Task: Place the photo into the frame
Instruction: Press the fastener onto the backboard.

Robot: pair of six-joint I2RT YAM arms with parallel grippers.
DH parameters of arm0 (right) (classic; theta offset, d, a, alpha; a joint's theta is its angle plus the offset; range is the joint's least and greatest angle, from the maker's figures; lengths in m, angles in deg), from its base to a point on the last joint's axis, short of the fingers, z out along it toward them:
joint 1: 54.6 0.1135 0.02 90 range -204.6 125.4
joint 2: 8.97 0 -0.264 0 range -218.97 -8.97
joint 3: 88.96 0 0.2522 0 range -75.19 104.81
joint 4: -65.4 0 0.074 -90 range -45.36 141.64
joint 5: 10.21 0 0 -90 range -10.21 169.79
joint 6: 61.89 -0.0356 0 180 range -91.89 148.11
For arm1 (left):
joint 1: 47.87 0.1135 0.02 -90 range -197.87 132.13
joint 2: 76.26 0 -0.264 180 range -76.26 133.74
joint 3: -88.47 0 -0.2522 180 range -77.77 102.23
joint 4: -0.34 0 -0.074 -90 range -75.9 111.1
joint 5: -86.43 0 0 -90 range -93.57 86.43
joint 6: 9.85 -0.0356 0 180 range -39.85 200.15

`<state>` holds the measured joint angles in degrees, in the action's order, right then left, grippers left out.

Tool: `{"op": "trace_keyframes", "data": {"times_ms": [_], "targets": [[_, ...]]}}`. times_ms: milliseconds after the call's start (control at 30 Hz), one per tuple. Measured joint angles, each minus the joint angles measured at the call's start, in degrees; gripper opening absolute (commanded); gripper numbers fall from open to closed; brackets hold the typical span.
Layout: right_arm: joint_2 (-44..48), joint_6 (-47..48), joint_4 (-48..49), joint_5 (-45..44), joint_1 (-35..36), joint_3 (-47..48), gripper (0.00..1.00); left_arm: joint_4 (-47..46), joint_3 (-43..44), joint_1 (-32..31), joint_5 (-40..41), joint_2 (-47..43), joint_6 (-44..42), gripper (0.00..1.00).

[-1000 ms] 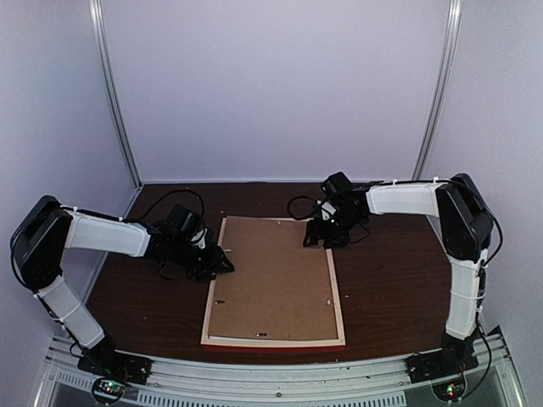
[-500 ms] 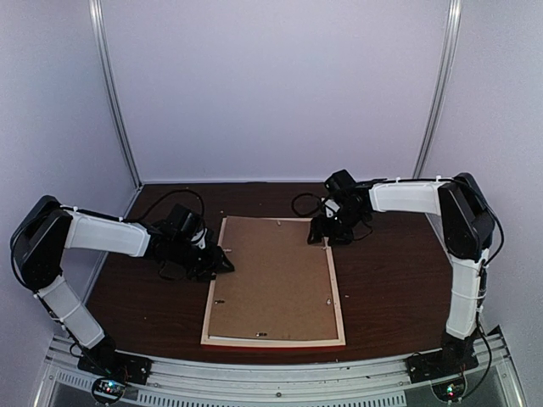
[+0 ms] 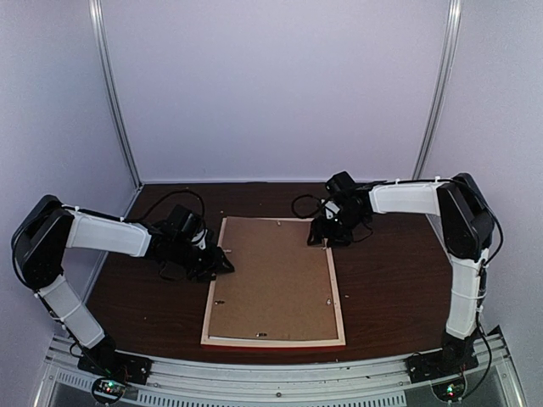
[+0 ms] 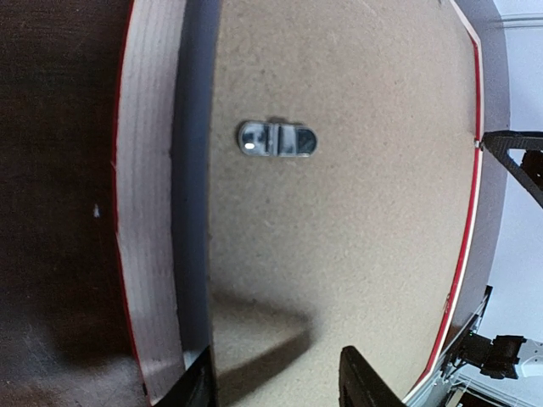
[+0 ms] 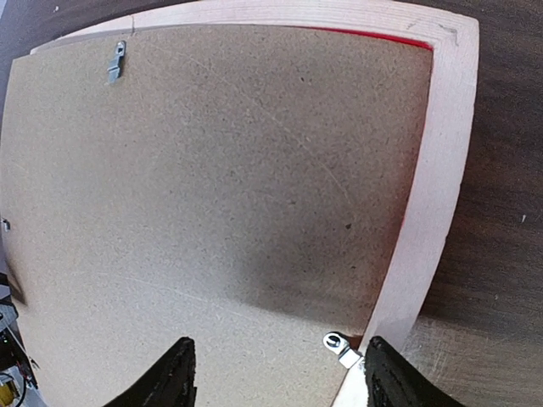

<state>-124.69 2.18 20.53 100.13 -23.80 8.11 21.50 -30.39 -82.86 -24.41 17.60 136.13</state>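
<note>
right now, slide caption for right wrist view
Open right gripper over the backing board in the frame, near a metal tab

Table (image 3: 390,288): dark brown wood top, one item. Frame (image 3: 337,297): lying flat, back upward, mid-table, its red-edged short side near the near edge, long sides running toward the far edge.

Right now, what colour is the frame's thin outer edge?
Bright red; the frame shows it best in the left wrist view.

Frame (image 3: 338,297) back-up, backing board (image 3: 273,275) inside; left gripper (image 3: 222,264) at left edge, right gripper (image 3: 318,237) at far-right corner.
</note>
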Motion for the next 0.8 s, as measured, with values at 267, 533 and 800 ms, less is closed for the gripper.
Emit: {"op": "trace_keyframes", "data": {"times_ms": [267,533,800], "targets": [[0.94,-0.48,2.21,0.52,0.02,-1.92,0.66,-0.02,0.00,0.00,0.00,0.02,0.00,0.47],[1.44,-1.97,3.32,0.68,0.31,-2.99,0.65,0.02,0.00,0.00,0.00,0.02,0.00,0.47],[2.03,-3.96,3.32,1.60,1.22,-4.07,0.64,-0.04,0.00,0.00,0.02,0.13,0.00,0.47]]}}
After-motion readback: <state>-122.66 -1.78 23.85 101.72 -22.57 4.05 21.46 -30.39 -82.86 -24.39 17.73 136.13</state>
